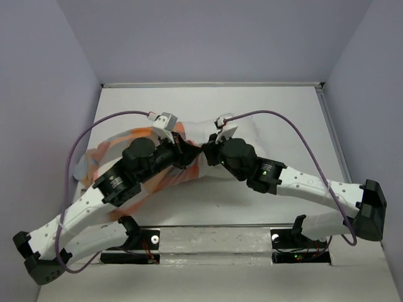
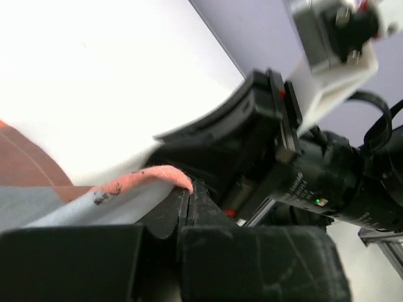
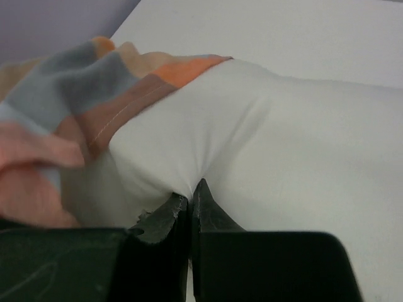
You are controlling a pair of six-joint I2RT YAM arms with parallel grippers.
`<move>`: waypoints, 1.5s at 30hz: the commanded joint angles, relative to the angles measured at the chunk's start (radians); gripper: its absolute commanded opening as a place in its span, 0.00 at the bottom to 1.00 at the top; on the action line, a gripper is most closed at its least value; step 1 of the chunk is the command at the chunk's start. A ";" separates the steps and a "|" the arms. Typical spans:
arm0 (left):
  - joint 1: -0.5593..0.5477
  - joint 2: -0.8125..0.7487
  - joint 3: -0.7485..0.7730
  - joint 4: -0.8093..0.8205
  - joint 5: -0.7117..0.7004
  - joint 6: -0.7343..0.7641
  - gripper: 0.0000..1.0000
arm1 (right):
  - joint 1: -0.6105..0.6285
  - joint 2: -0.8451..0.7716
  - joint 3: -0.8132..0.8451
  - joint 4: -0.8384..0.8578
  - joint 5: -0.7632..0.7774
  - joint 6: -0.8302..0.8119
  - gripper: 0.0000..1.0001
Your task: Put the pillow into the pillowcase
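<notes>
Both pinched shut, middle of worktop: left gripper on pillowcase hem to hold mouth, right gripper on pillow, probably for stuffing.

Plan of the table. The pillow lies crosswise at mid-table; its left part sits inside the pillowcase and its right part lies outside. The pillowcase's slack spreads toward the table's left edge. Over the pillow's middle the two grippers meet — the left gripper on the left, with the pillowcase's hem between its fingertips; the right gripper just beside it on the right, pinching the pillow's cloth near the pillowcase's mouth.
</notes>
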 commanded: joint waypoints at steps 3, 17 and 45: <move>-0.006 -0.124 0.283 -0.045 -0.136 0.020 0.00 | 0.190 -0.060 0.350 -0.183 -0.317 0.015 0.00; 0.077 0.633 0.704 -0.150 -0.019 0.221 0.84 | -0.478 -0.125 -0.043 -0.051 -0.740 0.432 0.00; -0.007 0.542 0.264 0.094 -0.489 0.425 0.99 | -0.496 -0.122 0.025 -0.244 -0.475 -0.004 0.70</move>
